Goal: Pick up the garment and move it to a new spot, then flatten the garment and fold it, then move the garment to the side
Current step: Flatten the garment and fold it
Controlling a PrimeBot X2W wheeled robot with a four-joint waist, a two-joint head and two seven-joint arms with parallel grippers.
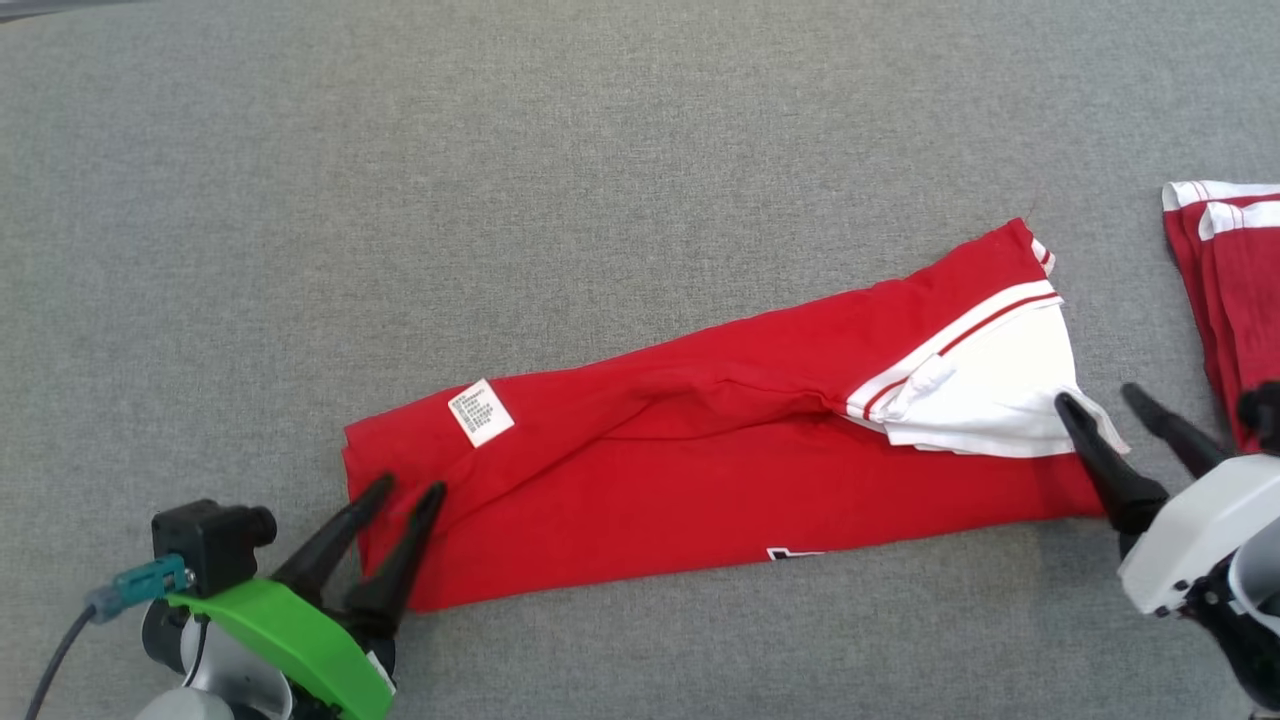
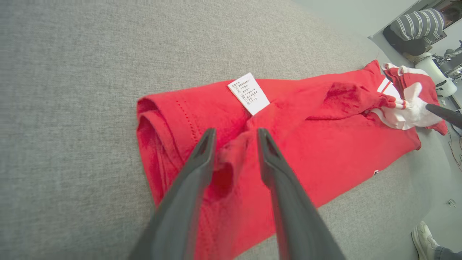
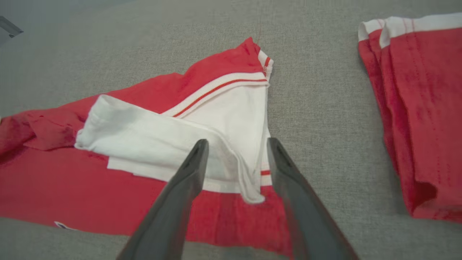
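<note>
**Left claw** (image 1: 411, 484): fingers parted to a moderate gap and gripping nothing. A raised ridge of red cloth stands between them unpinched. The tips sit over the garment's near-left corner, probably so they can work that short edge.

**Right claw** (image 1: 1096, 394): fingers set wider and holding nothing. They straddle the drooping corner of the white panel (image 1: 990, 400) at the opposite end. By my judgement the two claws bracket the strip so that both ends can be handled together.

**Garment** (image 1: 700, 480): red, lying flat on the grey surface (image 1: 400, 200) as a long, slightly slanted band, from left of centre to right of the head view. The lengthwise fold looks done. The crosswise fold and the shift aside look not yet made.

**Care label** (image 1: 481, 412): white, face up near the left end, which suggests an inner face is showing.

**Second garment** (image 1: 1230, 300): red with white trim, folded, well apart at the right. This is possibly where finished pieces go.

**Background, left wrist view**: a person in a striped top (image 2: 418, 25), and a shoe (image 2: 422, 238) at the lower corner.

**Hidden or unclear**:
- How many layers the garment has cannot be told.
- Whether the white panel is a sleeve or a collar is unclear.
- The label text is too small to read.
- A small print (image 1: 795, 553) is cut off at the lower fold.
- The second garment runs off the frame.
</note>
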